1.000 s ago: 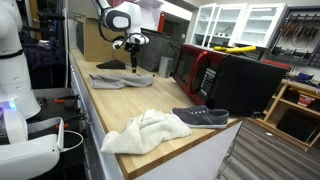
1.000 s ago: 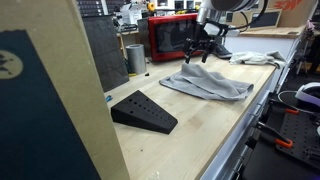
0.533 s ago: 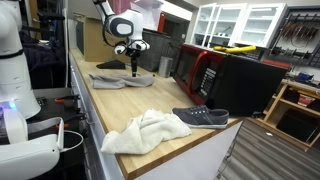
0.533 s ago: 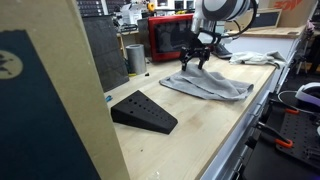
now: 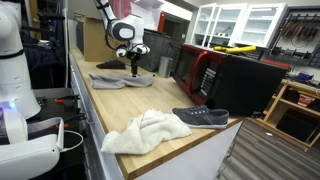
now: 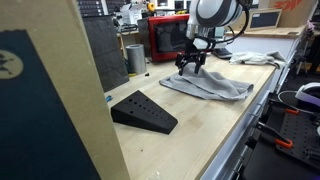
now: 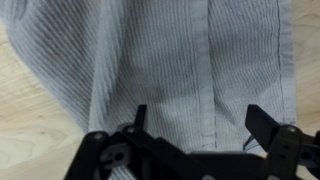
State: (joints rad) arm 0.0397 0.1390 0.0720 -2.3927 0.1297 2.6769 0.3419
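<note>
Jaws: spread wide, holding nothing. In the wrist view the gripper (image 7: 200, 128) shows both black fingers (image 7: 138, 116) parted, with only fabric between them.

Object: a grey pinstriped cloth (image 7: 170, 60) lies flat, with some rumples, on the wooden bench top (image 5: 95, 110). It sits directly beneath the jaws, so the approach is straight down with no sideways offset.

Axis: in the wrist view the stripes and two stitched seams run from the top to the bottom of the picture, across the line joining the fingertips. A closing stroke would therefore gather fabric across the seams, not along them.

Position: in an exterior view the gripper (image 6: 190, 67) hangs over the end of the cloth (image 6: 212, 86) nearer the red microwave (image 6: 170, 38). The greater part of the cloth extends away from it along the bench.

Contact: the fingertips look very close to the fabric, but no view settles whether they touch it.

View differences: only the wrist view shows the seams. Only an exterior view shows the surroundings: a white towel (image 5: 148, 130) and a dark shoe (image 5: 200, 116) well apart from the gripper (image 5: 133, 67). Another shows a black wedge block (image 6: 142, 110).
</note>
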